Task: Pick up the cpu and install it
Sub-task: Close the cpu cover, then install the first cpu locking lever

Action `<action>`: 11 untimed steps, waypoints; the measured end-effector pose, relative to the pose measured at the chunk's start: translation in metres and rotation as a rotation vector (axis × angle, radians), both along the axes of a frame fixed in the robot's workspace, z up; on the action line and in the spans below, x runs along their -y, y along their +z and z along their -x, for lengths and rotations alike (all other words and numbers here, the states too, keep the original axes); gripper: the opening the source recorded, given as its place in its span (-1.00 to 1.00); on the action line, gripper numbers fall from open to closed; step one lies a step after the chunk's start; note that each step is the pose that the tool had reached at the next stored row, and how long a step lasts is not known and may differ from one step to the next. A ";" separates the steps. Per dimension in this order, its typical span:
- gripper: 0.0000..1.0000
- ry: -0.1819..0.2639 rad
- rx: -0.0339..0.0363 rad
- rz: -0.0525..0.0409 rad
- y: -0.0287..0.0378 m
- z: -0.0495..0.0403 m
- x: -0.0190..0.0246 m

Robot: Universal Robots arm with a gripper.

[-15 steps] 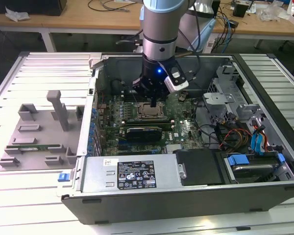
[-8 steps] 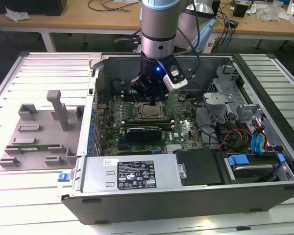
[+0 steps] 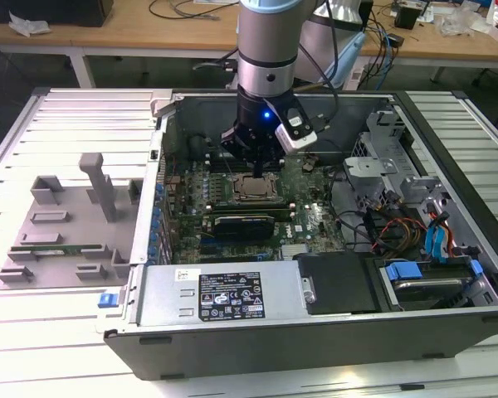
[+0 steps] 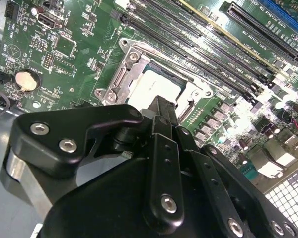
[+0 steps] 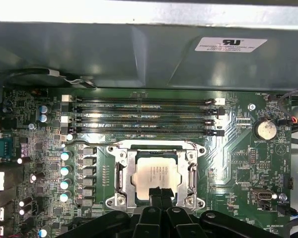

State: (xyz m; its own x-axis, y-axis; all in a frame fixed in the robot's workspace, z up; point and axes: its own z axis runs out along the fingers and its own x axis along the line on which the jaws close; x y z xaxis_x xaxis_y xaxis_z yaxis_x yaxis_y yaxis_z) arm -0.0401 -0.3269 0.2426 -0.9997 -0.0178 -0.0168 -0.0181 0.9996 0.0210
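Gripper (image 5: 158, 191) of a robot arm poised low over a green motherboard (image 5: 238, 148) inside an open computer case (image 3: 232, 332), its jaws pressed together. The cpu (image 5: 154, 173) lies flat inside the metal socket frame (image 5: 120, 171), with the fingertips over one edge of it; contact cannot be judged.
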 end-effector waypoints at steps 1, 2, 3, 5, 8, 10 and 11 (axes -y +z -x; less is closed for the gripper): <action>-0.79 0.000 0.0000 0.0000 0.0000 0.0000 0.0000; -0.79 0.000 0.0000 0.0000 0.0000 0.0000 0.0000; -0.79 0.000 0.0000 0.0000 0.0000 0.0000 0.0000; -0.79 0.000 0.0000 0.0000 0.0001 0.0000 0.0000; -0.79 0.000 0.0000 0.0000 0.0001 0.0000 0.0000; -0.79 0.000 0.0000 0.0000 0.0003 0.0000 0.0000; -0.79 0.000 -0.0003 0.0005 0.0017 0.0001 0.0001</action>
State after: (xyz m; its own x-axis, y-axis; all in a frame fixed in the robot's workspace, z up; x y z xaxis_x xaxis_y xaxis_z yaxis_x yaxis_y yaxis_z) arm -0.0402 -0.3270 0.2443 -0.9997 -0.0177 -0.0165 -0.0180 0.9996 0.0205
